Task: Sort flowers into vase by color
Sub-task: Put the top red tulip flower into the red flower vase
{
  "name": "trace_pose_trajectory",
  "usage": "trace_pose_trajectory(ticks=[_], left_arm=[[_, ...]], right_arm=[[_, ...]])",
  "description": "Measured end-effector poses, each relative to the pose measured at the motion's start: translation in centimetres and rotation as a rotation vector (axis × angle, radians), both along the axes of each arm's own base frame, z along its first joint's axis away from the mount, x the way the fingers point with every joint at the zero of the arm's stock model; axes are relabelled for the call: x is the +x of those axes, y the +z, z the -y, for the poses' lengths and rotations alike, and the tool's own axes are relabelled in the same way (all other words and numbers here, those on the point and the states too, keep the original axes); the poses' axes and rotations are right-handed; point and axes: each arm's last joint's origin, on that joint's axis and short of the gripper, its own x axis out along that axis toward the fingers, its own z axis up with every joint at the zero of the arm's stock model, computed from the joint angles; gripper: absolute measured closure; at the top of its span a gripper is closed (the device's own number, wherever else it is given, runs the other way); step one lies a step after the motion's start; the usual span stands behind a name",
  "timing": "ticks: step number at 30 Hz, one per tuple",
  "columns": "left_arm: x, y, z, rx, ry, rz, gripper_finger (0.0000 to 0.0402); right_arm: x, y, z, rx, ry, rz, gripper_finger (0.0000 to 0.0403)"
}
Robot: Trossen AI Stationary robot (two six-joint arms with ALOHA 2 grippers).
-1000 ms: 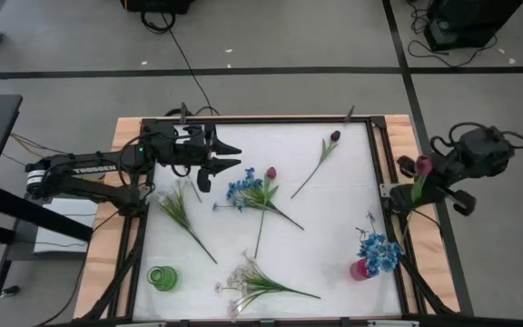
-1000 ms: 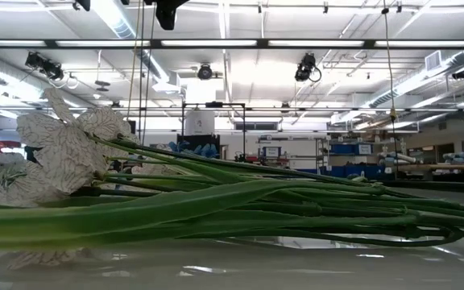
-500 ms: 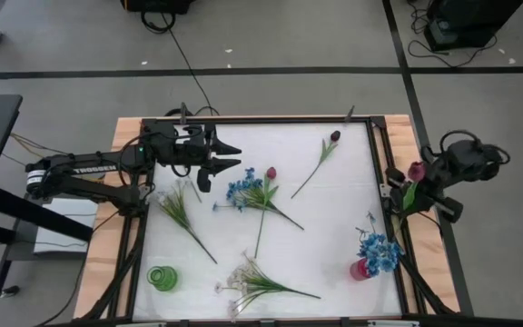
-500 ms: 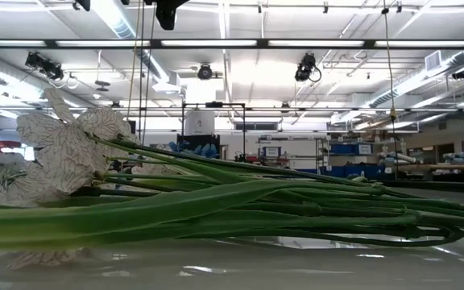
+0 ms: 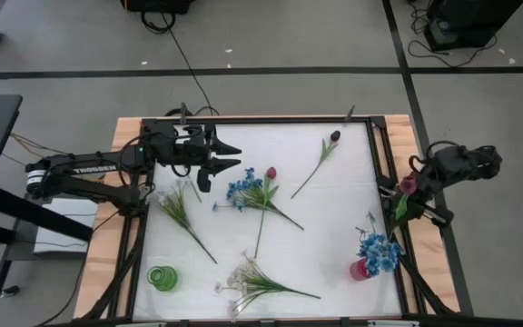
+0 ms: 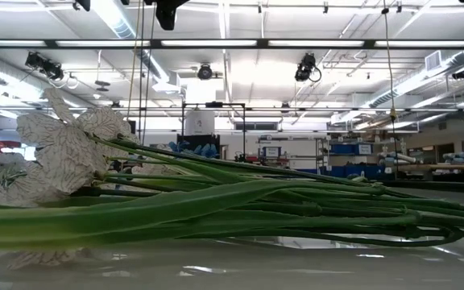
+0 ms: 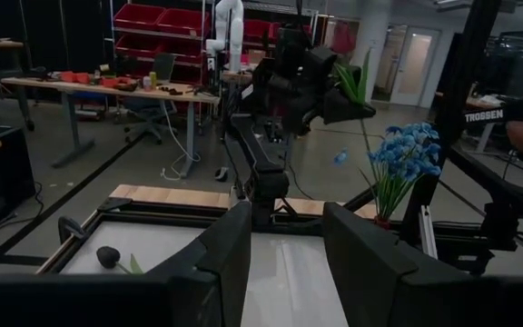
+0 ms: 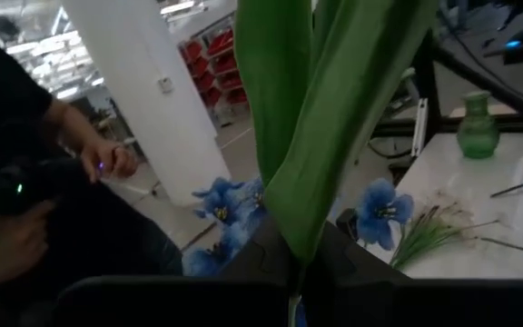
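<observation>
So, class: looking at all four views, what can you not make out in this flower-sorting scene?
- Low view: the white spray and its stems lie close to the lens and block the rest of the table.
- Right wrist view: green leaves cover the right gripper's fingers; the held flower's blossom is cut off by the top edge.
- High view: the pink vase is mostly hidden by blue flowers.

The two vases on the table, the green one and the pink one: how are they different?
The green vase stands near the table's left front corner with nothing in it; the pink vase stands near the right front corner and holds blue flowers. The green vase shows its open mouth from above; the pink vase is half hidden under the blue flowers. Both stand upright on the white tabletop, and no gripper is touching either.
</observation>
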Motion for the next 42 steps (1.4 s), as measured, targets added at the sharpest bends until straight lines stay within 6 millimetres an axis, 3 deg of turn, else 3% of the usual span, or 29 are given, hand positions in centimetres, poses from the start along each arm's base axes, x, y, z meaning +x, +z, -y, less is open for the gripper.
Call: trace_pose_trajectory(ticks=[18,26,42], left_arm=[[0.0,0.0,0.0,0.000,0.000,0.000,0.0257],[0.0,0.0,0.0,0.000,0.000,0.000,0.0257],[0.0,0.0,0.0,0.000,0.000,0.001,0.0257]], right_arm=[[1.8,-0.3,-0.8,-0.131,0.090,0.062,0.0390],[1.7,-0.4,-1.2,-0.124,0.264,0.072,0.0390],[3.1,-1.7,-3.1,-0.331,0.275,0.102,0.0386]])
